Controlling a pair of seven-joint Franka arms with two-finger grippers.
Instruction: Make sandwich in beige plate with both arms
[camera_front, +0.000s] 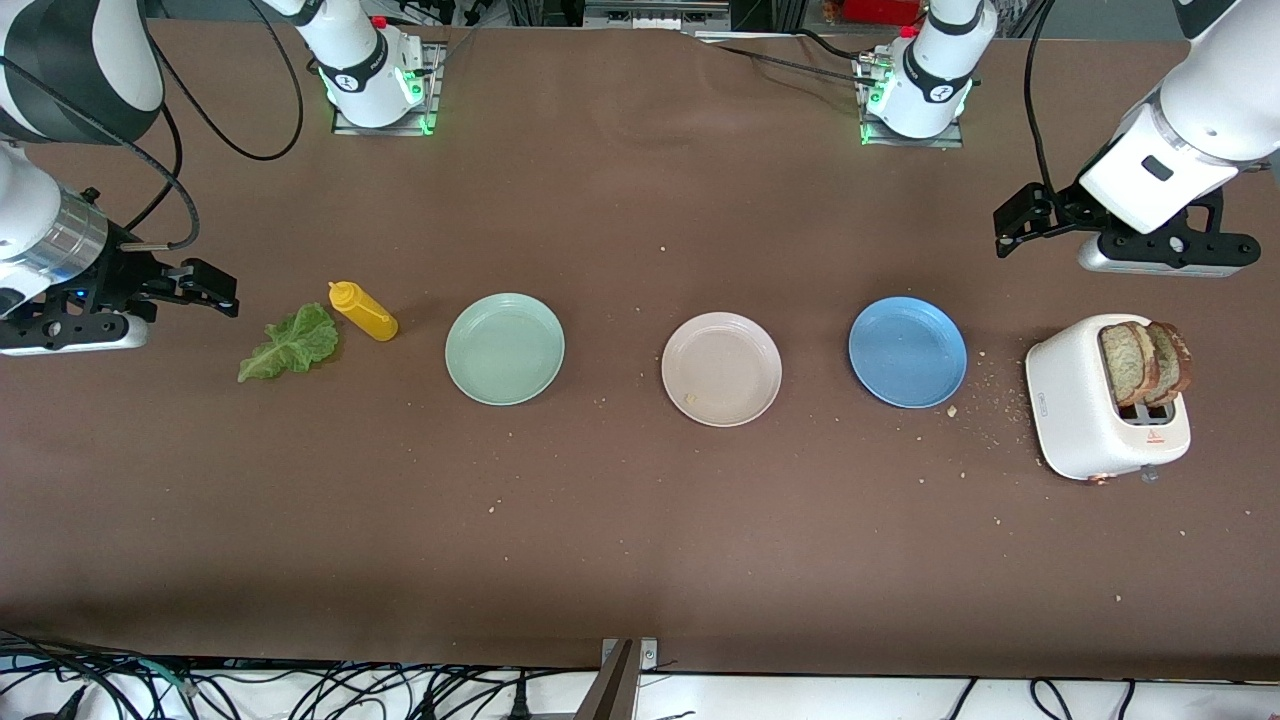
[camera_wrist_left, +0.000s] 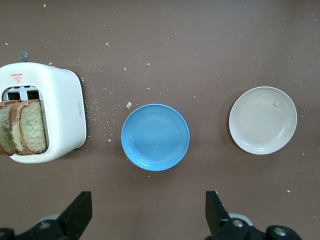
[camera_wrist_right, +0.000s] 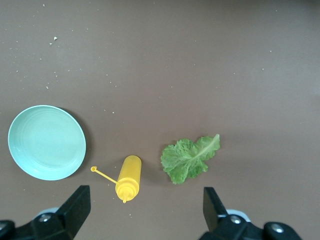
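The beige plate (camera_front: 721, 368) (camera_wrist_left: 262, 120) lies bare at the table's middle, with one crumb on it. Two toasted bread slices (camera_front: 1145, 362) (camera_wrist_left: 22, 127) stand in the white toaster (camera_front: 1085, 415) (camera_wrist_left: 60, 112) at the left arm's end. A green lettuce leaf (camera_front: 290, 342) (camera_wrist_right: 190, 159) lies flat at the right arm's end. My left gripper (camera_front: 1012, 228) (camera_wrist_left: 148, 212) hangs open and holds nothing, over bare table by the blue plate and toaster. My right gripper (camera_front: 212, 288) (camera_wrist_right: 146, 206) is open too, holding nothing, over the table by the lettuce.
A blue plate (camera_front: 907, 351) (camera_wrist_left: 155, 136) sits between the beige plate and the toaster. A mint green plate (camera_front: 504, 348) (camera_wrist_right: 46, 142) lies toward the right arm's end. A yellow squeeze bottle (camera_front: 364, 312) (camera_wrist_right: 128, 177) stands upright between it and the lettuce. Crumbs dot the table near the toaster.
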